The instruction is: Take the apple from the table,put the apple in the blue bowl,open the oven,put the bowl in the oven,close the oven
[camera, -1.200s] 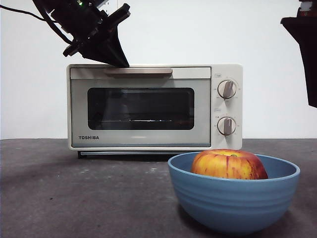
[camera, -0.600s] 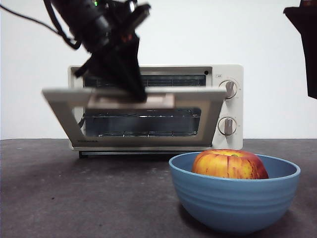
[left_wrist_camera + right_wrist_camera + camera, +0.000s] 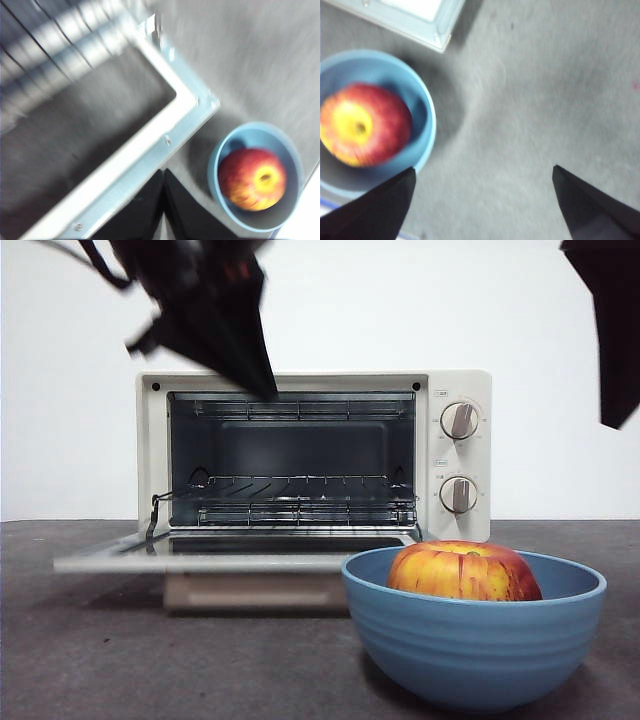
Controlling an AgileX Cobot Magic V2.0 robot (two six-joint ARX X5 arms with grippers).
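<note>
The cream oven (image 3: 455, 455) stands open, its door (image 3: 230, 558) lying flat toward me and the wire rack showing inside. In the blue bowl (image 3: 475, 640) at the front right of the table (image 3: 100, 660) sits the red and yellow apple (image 3: 462, 572). My left gripper (image 3: 262, 388) hangs above the oven's top left edge, shut and holding nothing. From the left wrist, its closed jaws (image 3: 163, 200) hover just off the door's outer edge, with the bowl (image 3: 220, 165) and apple (image 3: 252, 178) beside it. My right gripper (image 3: 483, 169) is open, high above the table just right of the bowl (image 3: 422, 105).
The lowered door (image 3: 420, 22) juts out over the table close to the bowl's left rim. Two grey knobs (image 3: 458, 420) sit on the oven's right panel. A white wall stands behind.
The oven door has swung from shut, through half open, down to flat. My left gripper has come off the handle and moved toward me and a little lower. The right arm barely moved.
</note>
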